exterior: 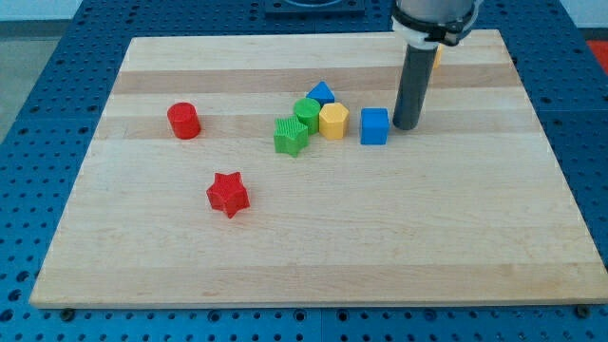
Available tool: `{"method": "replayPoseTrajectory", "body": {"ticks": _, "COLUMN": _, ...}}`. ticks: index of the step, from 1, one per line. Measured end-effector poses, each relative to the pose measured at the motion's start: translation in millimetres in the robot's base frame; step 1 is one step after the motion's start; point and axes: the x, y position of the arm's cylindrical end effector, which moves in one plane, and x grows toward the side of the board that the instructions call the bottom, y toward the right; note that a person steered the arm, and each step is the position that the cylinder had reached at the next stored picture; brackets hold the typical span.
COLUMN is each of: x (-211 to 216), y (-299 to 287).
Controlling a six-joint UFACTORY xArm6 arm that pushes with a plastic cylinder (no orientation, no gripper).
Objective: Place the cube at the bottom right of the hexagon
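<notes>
A blue cube (374, 125) sits on the wooden board (313, 237) right of centre. A yellow hexagon (333, 121) stands just to its left, a small gap apart. My tip (406, 126) rests on the board just right of the cube, very close to its right side. The dark rod rises from there to the view's top.
A blue triangular block (321, 94), a green cylinder (307, 114) and a green star-like block (291, 136) cluster left of the hexagon. A red cylinder (183, 121) stands at the left, a red star (227, 194) below it. A yellow block (436, 55) shows partly behind the rod.
</notes>
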Motion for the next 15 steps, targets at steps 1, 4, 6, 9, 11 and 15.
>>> {"method": "replayPoseTrajectory", "body": {"ticks": 1, "x": -16, "y": -1}}
{"method": "replayPoseTrajectory", "body": {"ticks": 4, "x": 2, "y": -15}}
{"method": "replayPoseTrajectory", "body": {"ticks": 6, "x": 20, "y": -23}}
{"method": "replayPoseTrajectory", "body": {"ticks": 9, "x": 24, "y": -23}}
{"method": "replayPoseTrajectory", "body": {"ticks": 11, "x": 39, "y": -23}}
{"method": "replayPoseTrajectory", "body": {"ticks": 15, "x": 60, "y": -20}}
